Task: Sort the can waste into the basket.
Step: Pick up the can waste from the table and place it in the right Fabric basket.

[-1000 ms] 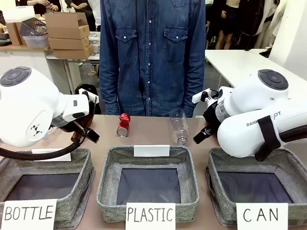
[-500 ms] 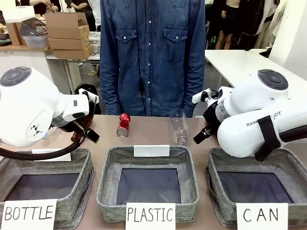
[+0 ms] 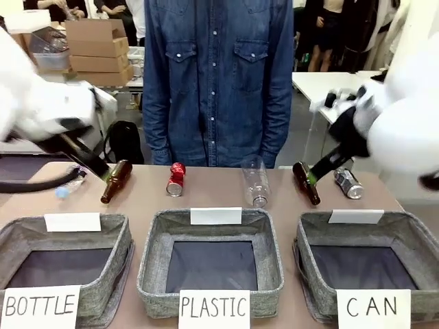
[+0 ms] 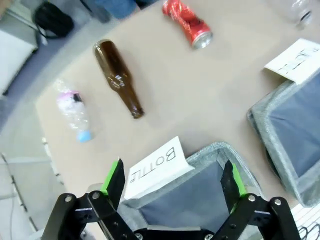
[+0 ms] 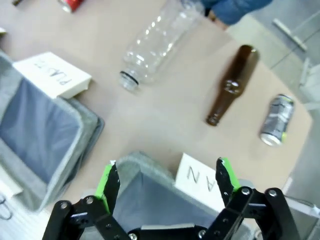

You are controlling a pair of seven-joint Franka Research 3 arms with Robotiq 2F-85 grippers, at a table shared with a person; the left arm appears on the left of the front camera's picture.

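The dented red can (image 3: pixel 176 179) lies on the table beyond the PLASTIC basket, also in the left wrist view as the red can (image 4: pixel 187 23). A dark grey can (image 3: pixel 348 183) lies at the far right, just beyond the basket signed CAN (image 3: pixel 411 236); the right wrist view shows this grey can (image 5: pixel 275 120) too. My left gripper (image 4: pixel 172 177) is open above the BOTTLE basket's far rim. My right gripper (image 5: pixel 165 177) is open above the CAN basket's (image 5: pixel 150 200) far rim. Neither holds anything. Both arms are blurred in the front view.
Two brown glass bottles (image 3: pixel 115 181) (image 3: pixel 306 183), a clear plastic bottle (image 3: pixel 256 181) and a small crushed plastic bottle (image 3: pixel 68 185) lie among the cans. The PLASTIC basket (image 3: pixel 154 264) and BOTTLE basket (image 3: pixel 120 257) stand in front. A person in a denim shirt (image 3: pixel 218 75) stands at the far edge.
Both arms have swung up and outward from low over the table. The brown bottles, the grey can and the crushed bottle, hidden behind them before, now show.
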